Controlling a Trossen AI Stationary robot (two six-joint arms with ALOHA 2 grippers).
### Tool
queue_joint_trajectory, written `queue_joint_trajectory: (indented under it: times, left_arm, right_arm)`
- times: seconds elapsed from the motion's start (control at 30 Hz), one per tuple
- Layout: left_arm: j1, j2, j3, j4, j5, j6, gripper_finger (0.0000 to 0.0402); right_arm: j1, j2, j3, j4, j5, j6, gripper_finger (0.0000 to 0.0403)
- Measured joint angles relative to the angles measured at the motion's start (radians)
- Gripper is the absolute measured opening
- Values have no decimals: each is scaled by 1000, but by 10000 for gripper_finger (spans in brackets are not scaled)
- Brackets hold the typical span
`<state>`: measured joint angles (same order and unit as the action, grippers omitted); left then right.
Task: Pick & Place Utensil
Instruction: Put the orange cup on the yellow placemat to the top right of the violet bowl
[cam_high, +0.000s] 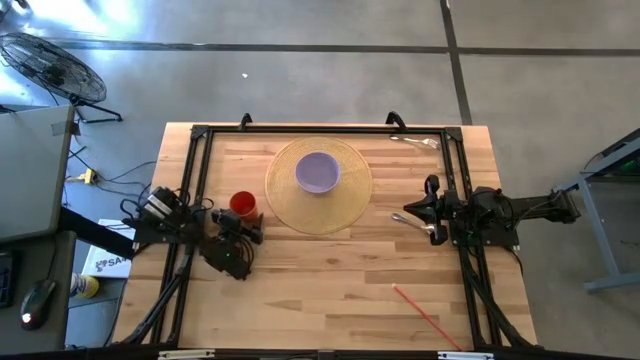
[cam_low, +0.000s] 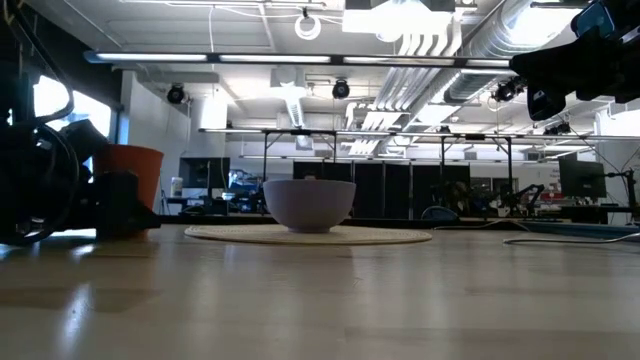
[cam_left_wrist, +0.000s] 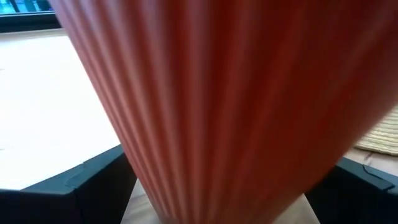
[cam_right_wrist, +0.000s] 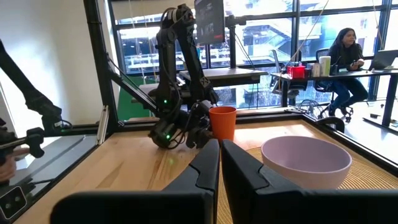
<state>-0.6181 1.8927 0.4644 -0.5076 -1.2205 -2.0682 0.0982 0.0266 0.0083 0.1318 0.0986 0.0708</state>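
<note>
On the wooden bench, a lilac bowl sits on a round woven mat toward twelve o'clock. At nine, the left claw stands around an orange cup. At three, the right claw hovers, fingers together. A fork lies at one, a red straw at five.

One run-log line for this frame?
left gripper: open around orange cup | right gripper: shut, empty | spoon: on table

Overhead looks straight down, low view level — both share the bowl.
</note>
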Motion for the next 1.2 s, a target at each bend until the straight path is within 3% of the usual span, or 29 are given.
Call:
queue_joint_trajectory:
  times: [0.33,0.7,0.9,1.2]
  left_arm:
    - [5,0,0,-1,5,2,390]
    - [3,-29,-4,-60,-5,3,280]
    - [3,-144,-3,-163,-37,14,274]
    - [3,-356,32,-135,-15,388,287]
  right_arm:
    - [0,0,0,0,0,0,12]
    - [0,0,0,0,0,0,12]
    - [0,0,0,0,0,0,12]
    - [0,0,0,0,0,0,12]
